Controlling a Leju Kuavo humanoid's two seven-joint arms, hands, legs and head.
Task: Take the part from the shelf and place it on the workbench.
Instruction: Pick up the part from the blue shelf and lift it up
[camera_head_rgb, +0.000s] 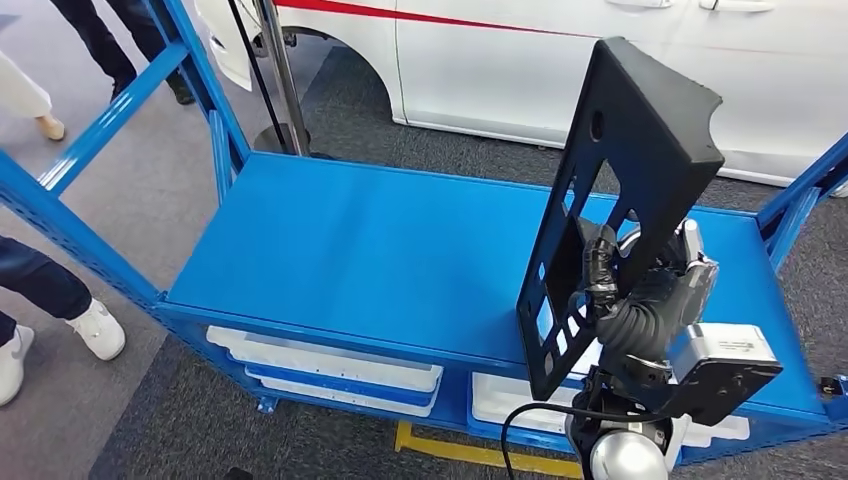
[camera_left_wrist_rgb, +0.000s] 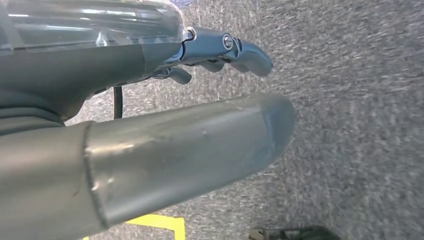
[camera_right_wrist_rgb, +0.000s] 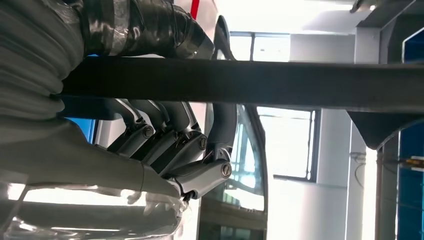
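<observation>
The robot's right hand (camera_head_rgb: 640, 300) grips a flat black part (camera_head_rgb: 620, 190) upright above the right end of a blue table (camera_head_rgb: 380, 250), fingers (camera_right_wrist_rgb: 170, 145) wrapped around its right edge. The part's top leans toward the white car (camera_head_rgb: 560, 60) beyond the far edge. The table's left and middle lie bare. The left hand (camera_left_wrist_rgb: 150, 100) hangs over grey carpet (camera_left_wrist_rgb: 360, 125), fingers apparently loosely apart, holding nothing. A person's white shoe (camera_head_rgb: 98, 328) stands near the left frame.

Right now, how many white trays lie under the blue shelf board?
3: two stacked at the left, one at the right, partly hidden behind the black part.
</observation>
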